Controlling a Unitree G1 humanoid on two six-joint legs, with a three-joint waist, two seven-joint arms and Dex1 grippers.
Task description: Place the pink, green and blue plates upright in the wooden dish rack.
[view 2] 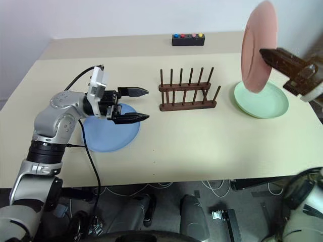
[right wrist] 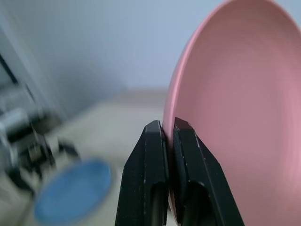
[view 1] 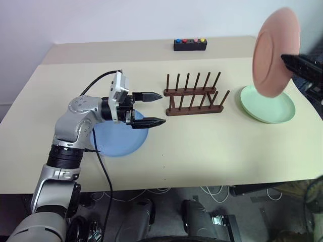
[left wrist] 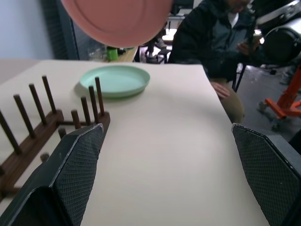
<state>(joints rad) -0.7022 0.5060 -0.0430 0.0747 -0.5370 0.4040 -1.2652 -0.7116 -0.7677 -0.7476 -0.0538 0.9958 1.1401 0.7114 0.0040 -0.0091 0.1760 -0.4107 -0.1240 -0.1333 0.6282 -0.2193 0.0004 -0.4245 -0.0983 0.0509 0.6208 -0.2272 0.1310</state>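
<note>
right gripper (view 2: 266,53), two black fingers pressed together on the rim of the round pink plate (view 2: 258,46), pinching it. plate is lifted clear of the table, standing nearly on edge, tilted, hanging above the round pale green plate (view 2: 261,99), which lies flat on the right side of the beige tabletop (view 2: 202,141).

small dark brown wooden dish rack (view 2: 187,89), two base rails with rows of thin upright pegs, sits mid-table, all slots bare. it stands well apart from the pink plate, just left of the green one.

left gripper (view 2: 142,104) is spread wide, holding nothing, pointing level toward the rack's left end and hovering over the edge of the round flat blue plate (view 2: 108,132), which lies on the table left of the rack.

small black box with coloured buttons (view 2: 188,39) sits at the far edge. a person in a dark jacket (left wrist: 211,42) sits beyond the table's right end.

judgement of risks:
- grip is a thin pinch on the rim alone; a fast swing could let the plate pivot or slip out and drop onto the green plate.
- the rack looks light; a plate pushed in at an angle could strike the pegs and shove or tip it.
- a plate lowered while tilted may miss the gap and fall flat.
- the open left gripper near the rack's end could be in the way, or could brace it.
</note>
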